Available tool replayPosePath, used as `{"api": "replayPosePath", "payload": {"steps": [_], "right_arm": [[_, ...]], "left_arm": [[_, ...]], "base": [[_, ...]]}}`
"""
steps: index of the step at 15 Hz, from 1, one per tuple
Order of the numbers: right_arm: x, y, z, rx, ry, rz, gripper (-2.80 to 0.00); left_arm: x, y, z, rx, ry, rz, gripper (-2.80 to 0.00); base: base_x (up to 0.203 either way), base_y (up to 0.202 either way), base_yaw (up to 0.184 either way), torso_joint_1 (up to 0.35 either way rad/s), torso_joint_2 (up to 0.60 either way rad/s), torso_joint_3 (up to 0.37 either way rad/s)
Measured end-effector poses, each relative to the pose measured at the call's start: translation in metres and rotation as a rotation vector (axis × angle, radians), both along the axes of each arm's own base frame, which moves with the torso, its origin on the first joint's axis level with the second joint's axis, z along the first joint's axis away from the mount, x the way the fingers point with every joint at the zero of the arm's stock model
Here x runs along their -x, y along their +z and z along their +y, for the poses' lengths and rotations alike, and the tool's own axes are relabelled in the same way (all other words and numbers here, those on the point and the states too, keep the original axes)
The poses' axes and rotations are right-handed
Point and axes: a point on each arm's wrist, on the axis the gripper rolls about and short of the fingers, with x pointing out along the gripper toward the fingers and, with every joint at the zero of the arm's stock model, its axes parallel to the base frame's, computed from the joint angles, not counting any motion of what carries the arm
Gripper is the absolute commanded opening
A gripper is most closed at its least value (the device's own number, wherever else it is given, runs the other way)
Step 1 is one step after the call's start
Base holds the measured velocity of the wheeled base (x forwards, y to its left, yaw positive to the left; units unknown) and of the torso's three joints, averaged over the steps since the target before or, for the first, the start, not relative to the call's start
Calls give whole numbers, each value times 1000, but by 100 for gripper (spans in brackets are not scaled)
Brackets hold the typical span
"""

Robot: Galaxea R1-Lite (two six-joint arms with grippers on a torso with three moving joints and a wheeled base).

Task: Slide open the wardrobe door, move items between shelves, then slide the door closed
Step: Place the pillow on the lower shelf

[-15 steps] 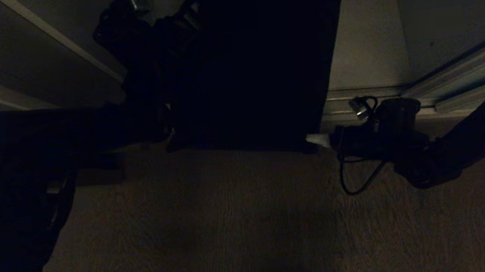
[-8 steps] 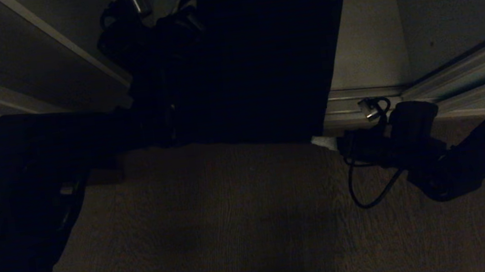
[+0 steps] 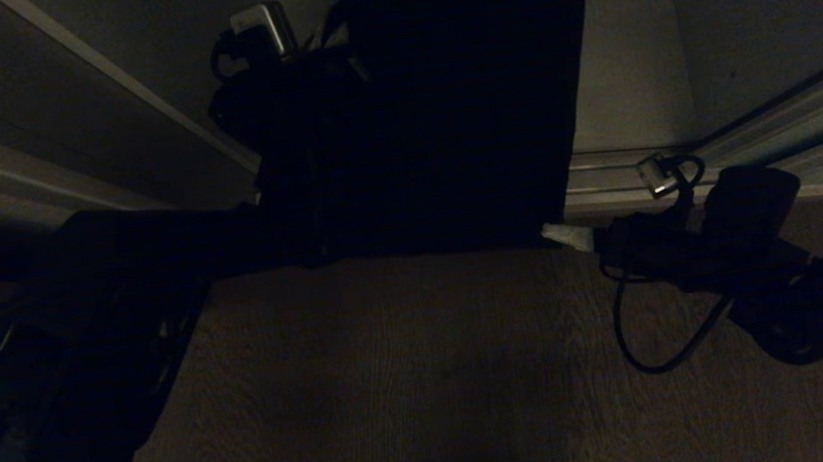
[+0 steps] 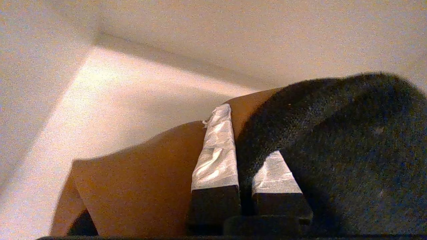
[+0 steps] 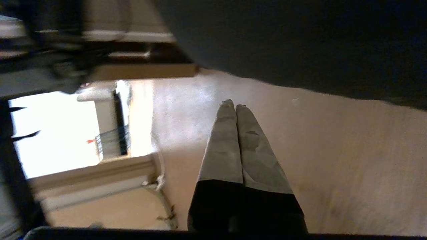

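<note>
Place: you are looking into a home bedroom or dressing area, at the foot of a built-in wardrobe.
Floor: you see brown wood-grain plank flooring [image 3: 414,386] running up to the furniture.
Wardrobe: off-white flat boards and walls [image 4: 140,86] form its inside, with a pale metal sliding-door track [image 3: 794,118] along the bottom edge.
Clothing: a black folded soft garment [image 3: 436,104] and a rust-brown folded garment [image 4: 140,180] tell you it stores clothes.
Light: a bright window-like opening [image 5: 56,133] shows low across the room.

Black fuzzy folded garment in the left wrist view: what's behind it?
A smooth rust-brown garment shows behind the black fuzzy garment, which the left gripper pinches. How far it reaches behind the black fabric is covered.
</note>
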Motion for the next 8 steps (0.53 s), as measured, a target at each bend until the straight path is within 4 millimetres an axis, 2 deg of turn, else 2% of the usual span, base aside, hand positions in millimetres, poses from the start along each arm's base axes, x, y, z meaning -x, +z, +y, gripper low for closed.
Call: {"api": "replayPosePath", "payload": {"steps": [3, 8], "right_arm": [[18, 6, -3, 3, 35, -5, -280], [25, 5, -3, 1, 52, -20, -280]], "left_arm": [[-2, -8, -1, 7, 55, -54, -280], [-4, -22, 0, 28, 146, -118, -280]], "base": [[0, 0, 0, 0, 0, 0], [0, 0, 0, 0, 0, 0]]}}
